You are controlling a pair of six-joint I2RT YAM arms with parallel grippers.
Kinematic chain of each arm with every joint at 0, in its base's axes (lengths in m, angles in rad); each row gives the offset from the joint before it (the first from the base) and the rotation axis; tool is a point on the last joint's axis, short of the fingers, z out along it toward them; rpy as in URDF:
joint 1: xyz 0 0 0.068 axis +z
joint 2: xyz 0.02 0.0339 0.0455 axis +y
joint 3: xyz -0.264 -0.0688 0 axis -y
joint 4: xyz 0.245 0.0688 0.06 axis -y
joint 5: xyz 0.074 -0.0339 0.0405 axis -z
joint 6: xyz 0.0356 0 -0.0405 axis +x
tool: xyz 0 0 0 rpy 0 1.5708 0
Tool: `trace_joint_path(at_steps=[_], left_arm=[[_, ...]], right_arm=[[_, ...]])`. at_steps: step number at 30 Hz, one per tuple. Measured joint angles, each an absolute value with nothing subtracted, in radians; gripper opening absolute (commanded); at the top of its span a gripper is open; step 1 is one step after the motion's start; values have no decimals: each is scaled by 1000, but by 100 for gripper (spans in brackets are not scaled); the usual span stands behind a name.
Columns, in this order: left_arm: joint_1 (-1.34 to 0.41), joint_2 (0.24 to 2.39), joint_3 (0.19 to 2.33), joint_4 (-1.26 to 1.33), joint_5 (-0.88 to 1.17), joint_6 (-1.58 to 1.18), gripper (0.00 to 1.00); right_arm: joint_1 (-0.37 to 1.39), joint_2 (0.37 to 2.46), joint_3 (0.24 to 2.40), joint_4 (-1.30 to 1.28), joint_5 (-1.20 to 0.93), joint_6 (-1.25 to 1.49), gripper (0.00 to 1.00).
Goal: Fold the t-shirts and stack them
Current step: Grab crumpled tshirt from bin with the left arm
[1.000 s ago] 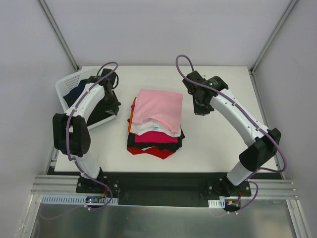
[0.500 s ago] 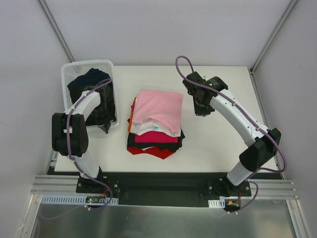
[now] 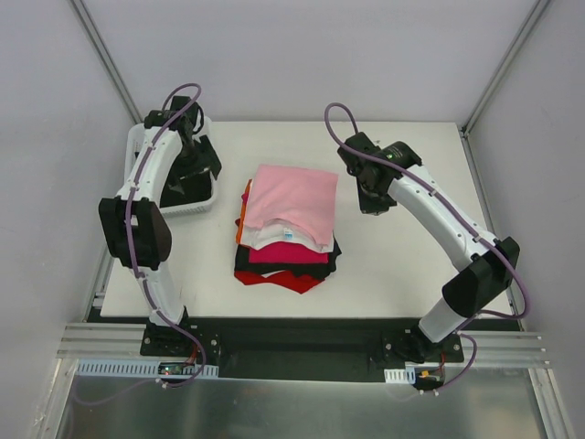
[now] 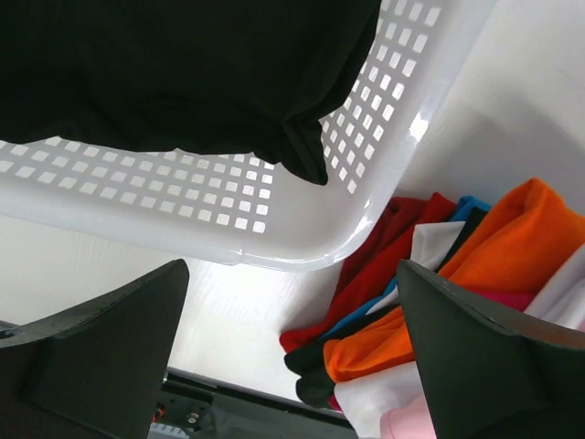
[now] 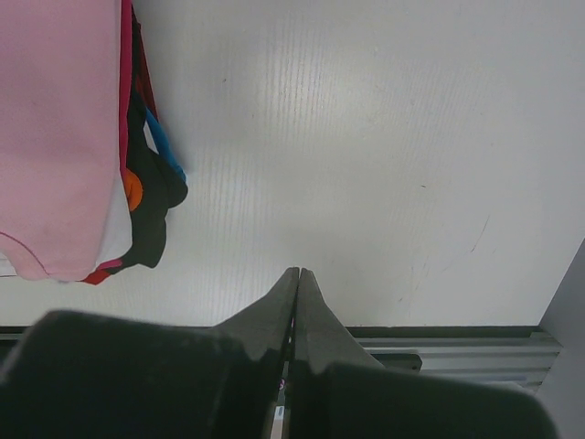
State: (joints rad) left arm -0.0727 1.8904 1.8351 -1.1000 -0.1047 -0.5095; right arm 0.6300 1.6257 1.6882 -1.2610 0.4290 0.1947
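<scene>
Hanging the left pincer [image 4: 292,267] wide open, gripping nothing, over the white basket [image 4: 384,119] at ten o'clock on the bench [image 3: 393,256], above a black t-shirt [image 4: 183,73] bunched inside. Holding the right pincer [image 5: 295,274] closed and empty at two o'clock, beside the folded stack [image 3: 285,261] at centre, pink t-shirt [image 3: 294,201] topmost.

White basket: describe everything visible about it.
The white basket looks like rigid plastic, with rounded corners and walls pierced by small square holes. It sits on the table at the far left, beside but apart from the stack of t-shirts. A dark t-shirt lies crumpled inside. The left arm partly hides it from above.
</scene>
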Motion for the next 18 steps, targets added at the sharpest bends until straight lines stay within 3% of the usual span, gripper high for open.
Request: trace_joint_path(at_steps=[5, 11, 12, 13, 15, 16, 17, 18], left_arm=[[-81, 1890, 1827, -1116, -101, -510, 99], [-129, 1832, 1563, -1089, -77, -529, 99], [-139, 1819, 1515, -1079, -69, -533, 92], [-147, 1804, 1473, -1073, -67, -538, 68], [-163, 1767, 1390, -1059, -60, -554, 37], [-167, 1748, 1354, -1050, -62, -554, 10], [-170, 1735, 1332, -1043, -63, -562, 0], [-170, 1724, 1313, -1039, -64, -566, 0]], right_arm=[[630, 1612, 1686, -1261, 429, 196, 1], [630, 1601, 1662, -1261, 429, 199, 1], [630, 1600, 1656, -1261, 429, 199, 1], [631, 1600, 1653, -1262, 429, 199, 1], [631, 1600, 1649, -1261, 429, 200, 1], [631, 1600, 1648, -1261, 429, 201, 1], [631, 1600, 1647, -1261, 429, 202, 1], [631, 1600, 1647, -1261, 429, 202, 1]])
